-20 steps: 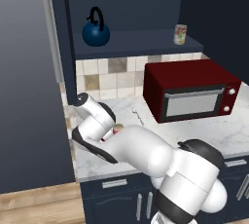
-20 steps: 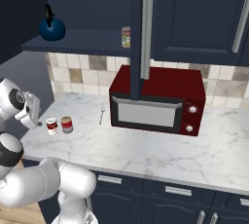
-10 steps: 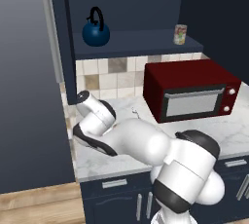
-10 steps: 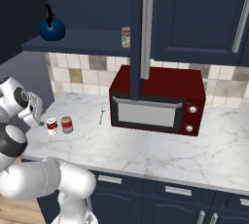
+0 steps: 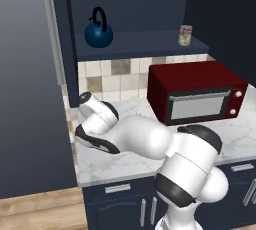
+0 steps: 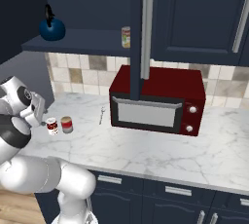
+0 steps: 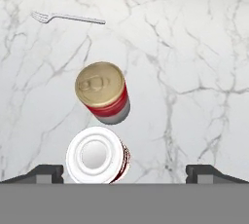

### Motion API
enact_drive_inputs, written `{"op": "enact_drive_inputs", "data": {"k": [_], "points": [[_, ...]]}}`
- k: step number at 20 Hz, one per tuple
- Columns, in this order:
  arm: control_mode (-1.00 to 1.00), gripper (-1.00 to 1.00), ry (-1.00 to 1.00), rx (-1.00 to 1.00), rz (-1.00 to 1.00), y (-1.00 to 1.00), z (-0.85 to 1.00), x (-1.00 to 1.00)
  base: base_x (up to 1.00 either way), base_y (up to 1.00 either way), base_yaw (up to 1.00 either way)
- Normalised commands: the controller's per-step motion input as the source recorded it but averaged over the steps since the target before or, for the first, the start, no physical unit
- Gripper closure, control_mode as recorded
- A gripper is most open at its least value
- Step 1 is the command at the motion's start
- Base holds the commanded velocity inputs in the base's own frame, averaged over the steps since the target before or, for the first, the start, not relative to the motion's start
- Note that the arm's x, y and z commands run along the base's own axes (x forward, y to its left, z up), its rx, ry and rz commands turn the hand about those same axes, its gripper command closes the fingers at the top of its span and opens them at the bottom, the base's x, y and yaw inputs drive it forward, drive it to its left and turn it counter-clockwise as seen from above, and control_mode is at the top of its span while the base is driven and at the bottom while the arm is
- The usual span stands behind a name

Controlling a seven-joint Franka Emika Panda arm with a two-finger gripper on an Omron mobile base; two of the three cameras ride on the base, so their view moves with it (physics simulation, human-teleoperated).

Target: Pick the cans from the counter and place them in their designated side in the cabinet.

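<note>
On the white marble counter (image 7: 194, 62), the claw (image 7: 125, 172) hung with fingers spread wide above the white-lidded can (image 7: 96, 155); the gold-lidded can (image 7: 102, 91) stood just beyond, upright.

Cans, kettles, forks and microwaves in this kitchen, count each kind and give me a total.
Cans: 3, red-and-white can, red-banded can, yellowish-green can
Kettles: 1, blue kettle
Forks: 1, fork
Microwaves: 1, dark red microwave
Total: 6
</note>
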Motion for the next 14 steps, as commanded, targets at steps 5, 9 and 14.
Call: {"op": "enact_drive_inputs", "data": {"k": [5,9,14], "points": [[-1.0,-1.0,0.0,0.0,-0.06,0.0,-0.07,0.07,0.0,0.0,0.0],[-1.0,-1.0,0.01,0.0,-0.06,0.0,-0.07,0.09,0.0,0.0,0.0],[-1.0,-1.0,0.01,0.0,-0.06,0.0,-0.07,0.12,0.0,0.0,0.0]]}}
